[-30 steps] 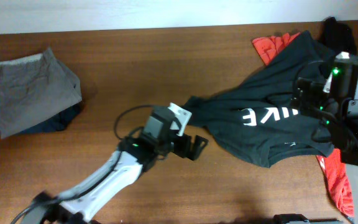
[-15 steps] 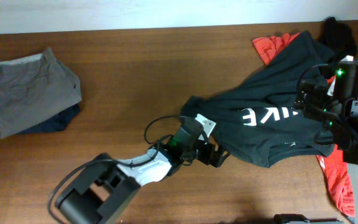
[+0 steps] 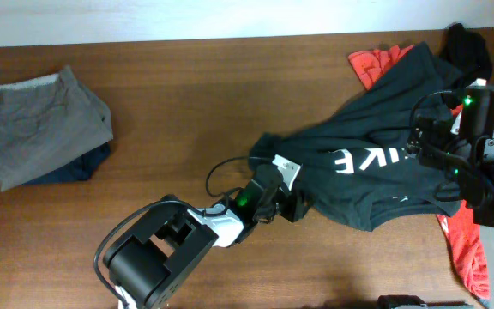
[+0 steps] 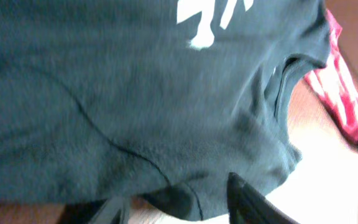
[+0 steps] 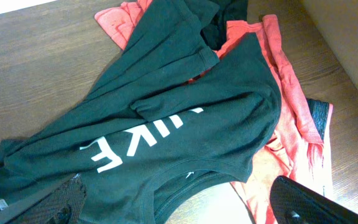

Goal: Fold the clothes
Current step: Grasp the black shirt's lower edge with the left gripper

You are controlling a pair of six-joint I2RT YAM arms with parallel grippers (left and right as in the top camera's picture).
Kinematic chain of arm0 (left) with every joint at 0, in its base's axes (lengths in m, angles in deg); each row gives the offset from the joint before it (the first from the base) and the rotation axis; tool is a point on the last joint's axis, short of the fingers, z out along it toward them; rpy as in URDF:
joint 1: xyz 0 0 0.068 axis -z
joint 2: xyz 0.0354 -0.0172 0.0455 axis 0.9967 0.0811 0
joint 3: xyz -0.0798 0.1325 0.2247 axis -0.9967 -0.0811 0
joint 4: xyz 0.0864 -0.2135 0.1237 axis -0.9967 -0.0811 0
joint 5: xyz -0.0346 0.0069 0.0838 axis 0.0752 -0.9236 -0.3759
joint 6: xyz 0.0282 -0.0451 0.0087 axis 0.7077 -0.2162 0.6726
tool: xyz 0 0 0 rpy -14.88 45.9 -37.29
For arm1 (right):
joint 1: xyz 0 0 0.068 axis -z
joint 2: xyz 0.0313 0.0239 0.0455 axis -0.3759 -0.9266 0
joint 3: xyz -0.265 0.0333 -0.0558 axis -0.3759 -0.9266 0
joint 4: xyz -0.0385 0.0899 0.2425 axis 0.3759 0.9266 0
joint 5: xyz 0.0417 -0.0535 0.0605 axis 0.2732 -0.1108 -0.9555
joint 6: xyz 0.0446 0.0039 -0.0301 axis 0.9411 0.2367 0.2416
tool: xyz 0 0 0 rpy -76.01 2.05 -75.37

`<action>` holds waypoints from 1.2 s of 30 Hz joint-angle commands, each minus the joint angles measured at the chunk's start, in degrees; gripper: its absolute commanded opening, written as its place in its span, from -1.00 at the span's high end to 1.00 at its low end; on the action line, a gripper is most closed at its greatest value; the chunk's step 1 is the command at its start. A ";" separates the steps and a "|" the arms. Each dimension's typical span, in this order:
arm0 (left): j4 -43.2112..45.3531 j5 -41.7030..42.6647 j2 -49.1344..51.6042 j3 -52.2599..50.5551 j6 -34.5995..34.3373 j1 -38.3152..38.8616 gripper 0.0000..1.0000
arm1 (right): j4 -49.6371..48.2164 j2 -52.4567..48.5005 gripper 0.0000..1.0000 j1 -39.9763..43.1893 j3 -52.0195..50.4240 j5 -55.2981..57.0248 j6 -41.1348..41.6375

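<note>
One hem, two hazards: black T-shirt (image 3: 376,172) on the desk's (image 3: 187,103) right side, atop the coral-red T-shirt (image 5: 288,93).
My left end effector (image 4: 176,199) straddles its hem; whether it grips I cannot tell. My right end effector (image 5: 182,202) gapes. A shallow bite may slip; pulling may drag the garment beneath.

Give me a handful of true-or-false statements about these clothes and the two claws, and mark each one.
1. The black T-shirt with white lettering lies unfolded. True.
2. The coral-red T-shirt lies on top of it. False: it is underneath, showing at the edges.
3. A grey garment lies apart at the overhead view's left side. True.
4. The right claw is shut on the lettering. False: its fingers stand wide apart, holding nothing.
5. The left claw is at the black shirt's lower edge. True.
</note>
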 commanded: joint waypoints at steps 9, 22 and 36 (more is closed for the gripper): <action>2.97 0.42 0.50 0.17 0.33 -3.45 0.99 | 0.31 0.52 -0.98 0.48 1.07 0.13 0.72; -0.33 7.48 0.50 0.15 -12.50 -1.57 0.25 | 0.39 0.52 -0.97 0.48 1.07 0.13 0.72; -0.70 -6.23 0.52 0.15 -17.46 -0.09 0.12 | 0.74 0.52 -0.98 0.48 1.07 0.13 0.72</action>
